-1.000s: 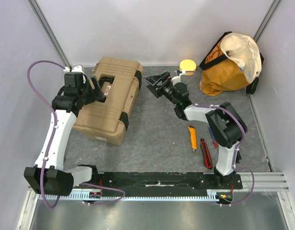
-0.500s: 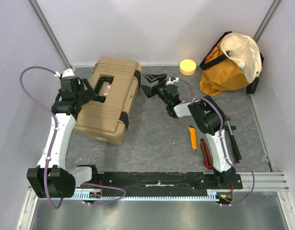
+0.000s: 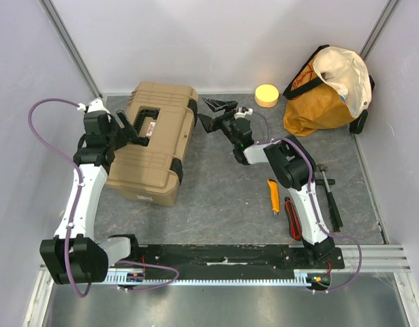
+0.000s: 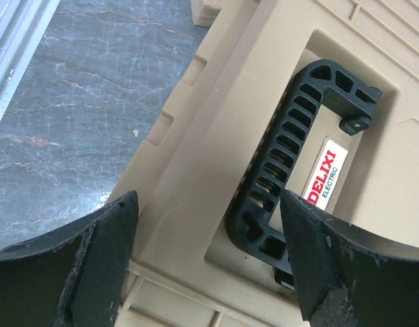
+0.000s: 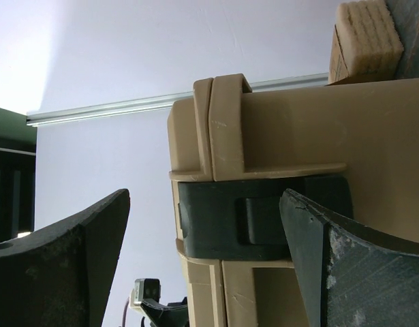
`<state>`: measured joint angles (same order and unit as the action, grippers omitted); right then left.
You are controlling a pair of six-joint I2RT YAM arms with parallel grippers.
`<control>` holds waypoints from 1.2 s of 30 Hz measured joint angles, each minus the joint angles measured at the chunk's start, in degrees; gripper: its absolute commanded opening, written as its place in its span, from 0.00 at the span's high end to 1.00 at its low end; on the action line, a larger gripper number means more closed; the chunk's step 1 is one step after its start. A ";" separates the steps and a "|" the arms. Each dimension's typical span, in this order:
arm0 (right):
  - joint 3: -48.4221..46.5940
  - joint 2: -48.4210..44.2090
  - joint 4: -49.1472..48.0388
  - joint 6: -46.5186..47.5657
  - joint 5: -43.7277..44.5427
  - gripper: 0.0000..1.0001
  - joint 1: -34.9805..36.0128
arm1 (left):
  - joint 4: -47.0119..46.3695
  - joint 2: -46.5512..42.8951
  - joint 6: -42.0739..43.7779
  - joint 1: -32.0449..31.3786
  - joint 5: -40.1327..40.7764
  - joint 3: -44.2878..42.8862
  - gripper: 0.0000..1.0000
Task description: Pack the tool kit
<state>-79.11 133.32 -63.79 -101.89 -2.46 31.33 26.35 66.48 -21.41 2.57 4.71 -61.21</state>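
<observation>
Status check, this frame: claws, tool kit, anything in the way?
Left claw open over tool kit handle. Right claw open, facing a latch. Kit shut. Nothing in the way.

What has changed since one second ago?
The right pincer turned, still near the black side latch of the large tan hard-plastic toolbox. The left pincer shifted slightly left. Both are open and empty. The toolbox turned slightly; the yellow round disc stayed.

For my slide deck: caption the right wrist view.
Open right gripper facing a black latch on the tan toolbox.
</observation>
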 measured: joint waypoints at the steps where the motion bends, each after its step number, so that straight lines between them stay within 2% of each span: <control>1: -0.02 0.20 -0.04 -0.15 -0.02 0.02 0.00 | -0.17 0.02 0.09 0.09 -0.52 0.02 0.13; 12: 0.00 1.11 4.85 0.02 0.00 0.02 0.11 | -2.32 0.66 0.66 1.92 -6.01 1.05 0.17; 22: -0.11 1.66 5.51 -1.01 -0.13 0.02 1.07 | -2.69 1.03 -0.85 1.42 -17.16 1.73 0.18; 30: -2.14 4.26 -2.89 -1.64 0.79 0.02 1.57 | -2.08 1.05 -1.20 0.94 -16.85 1.36 0.16; 36: -3.02 5.42 -3.80 -2.10 1.29 0.02 1.55 | 1.73 1.57 -2.21 -0.44 -13.64 -0.98 0.14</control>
<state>-82.13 138.74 -67.59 -103.98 -1.17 32.88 28.08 68.05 -23.62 2.13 -8.93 -62.19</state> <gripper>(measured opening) 0.982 0.846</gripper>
